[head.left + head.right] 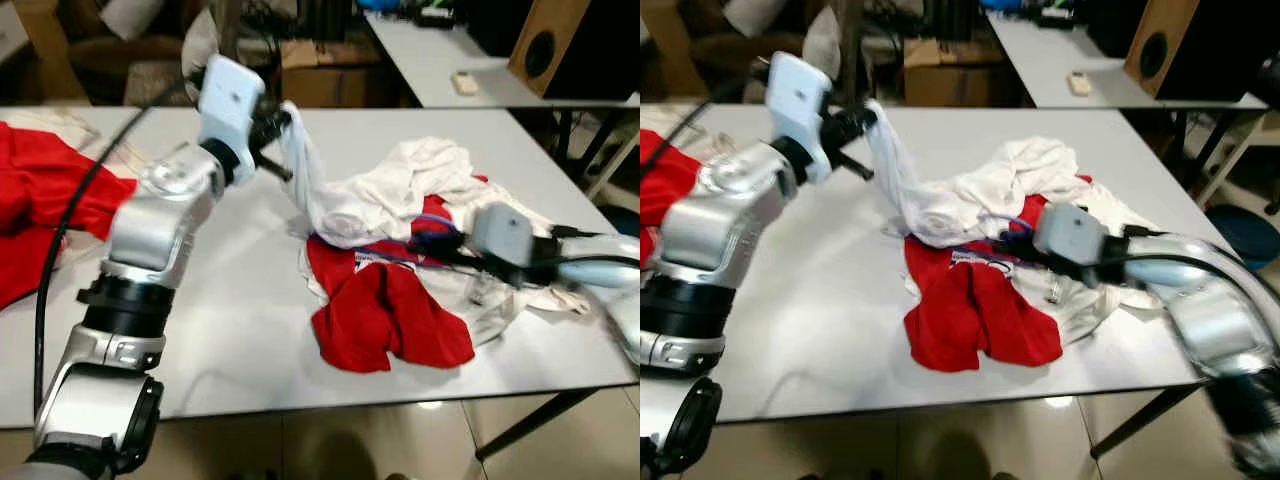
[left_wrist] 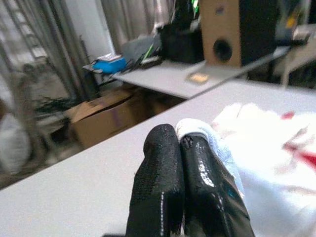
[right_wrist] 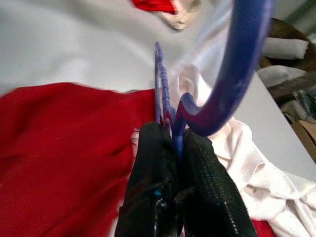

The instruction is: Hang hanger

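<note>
A heap of red cloth [image 1: 385,310] and white cloth [image 1: 400,185] lies on the white table [image 1: 240,320], right of centre. My left gripper [image 1: 285,130] is raised above the table, shut on a fold of the white cloth [image 2: 200,131], lifting it into a stretched strip. My right gripper [image 1: 430,240] lies low on the heap, shut on a blue hanger [image 3: 168,98] at the base of its hook [image 3: 237,64]. Most of the hanger shows on top of the clothes.
More red cloth [image 1: 40,200] lies at the table's left end. A second table [image 1: 440,60] stands behind with a small remote and a wooden speaker [image 1: 545,40]. Cardboard boxes [image 1: 320,75] sit on the floor beyond.
</note>
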